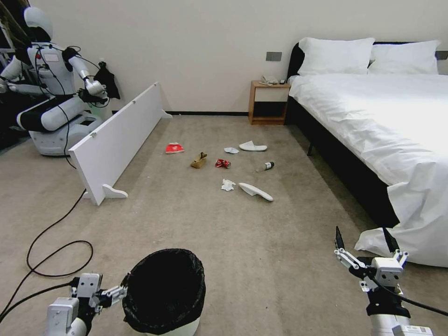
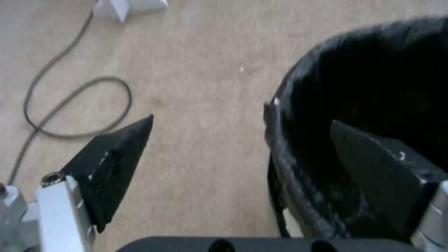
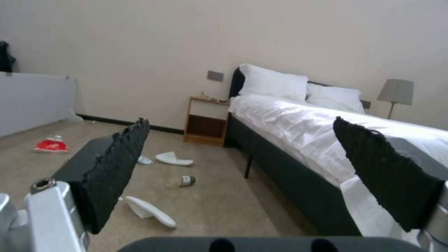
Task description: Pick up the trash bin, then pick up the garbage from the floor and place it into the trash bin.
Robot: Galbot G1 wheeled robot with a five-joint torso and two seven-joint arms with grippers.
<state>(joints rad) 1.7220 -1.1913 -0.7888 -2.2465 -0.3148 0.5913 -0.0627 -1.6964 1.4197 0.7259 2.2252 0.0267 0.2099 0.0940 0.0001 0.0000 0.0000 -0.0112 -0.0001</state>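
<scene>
The trash bin (image 1: 165,291) stands on the floor (image 1: 261,242) near the robot, left of centre. The left gripper (image 2: 240,138) is spread wide astride the bin's near-left rim, one finger outside, one inside the black liner, not yet closed. The right gripper (image 1: 364,242) hangs empty and wide open at near right. The garbage (image 1: 223,163) lies scattered farther off, beside the bed (image 1: 373,121)

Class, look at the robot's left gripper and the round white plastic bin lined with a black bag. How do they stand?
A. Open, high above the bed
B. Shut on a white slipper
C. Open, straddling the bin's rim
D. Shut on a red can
C: the left gripper is open, one finger outside the round white black-lined bin, the other inside.
</scene>
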